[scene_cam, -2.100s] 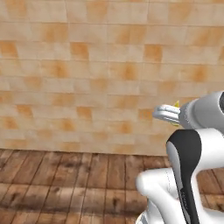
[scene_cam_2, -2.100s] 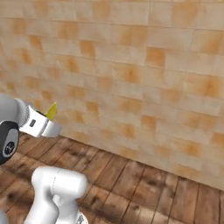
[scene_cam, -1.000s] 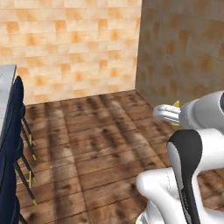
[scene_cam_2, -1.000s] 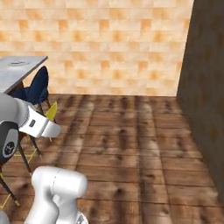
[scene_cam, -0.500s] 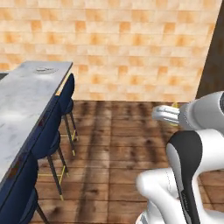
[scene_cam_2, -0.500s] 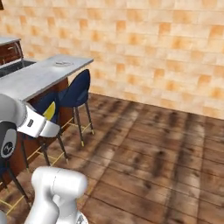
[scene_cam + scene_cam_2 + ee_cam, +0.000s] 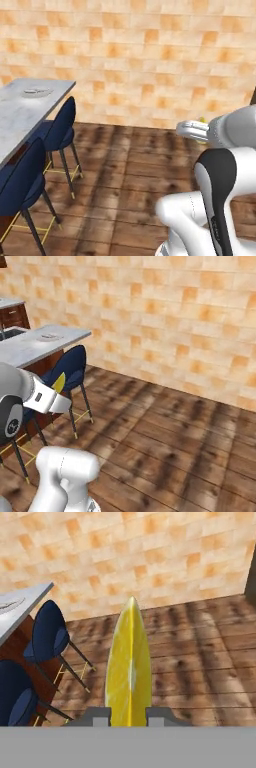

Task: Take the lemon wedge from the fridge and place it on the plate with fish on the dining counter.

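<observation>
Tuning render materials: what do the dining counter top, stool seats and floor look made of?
Dining counter: polished stone, likely marble, going by its white-grey veining. Stool seats: navy, smooth matte shell, possibly plastic or upholstery; thin metal-looking legs. Floor: dark brown wood planks with visible grain and seams.

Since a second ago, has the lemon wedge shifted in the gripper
No. The lemon wedge sits clamped upright in the gripper, poking from the hand as before. Only the background changed: the base turned, bringing the dining counter and stools into view.
</observation>
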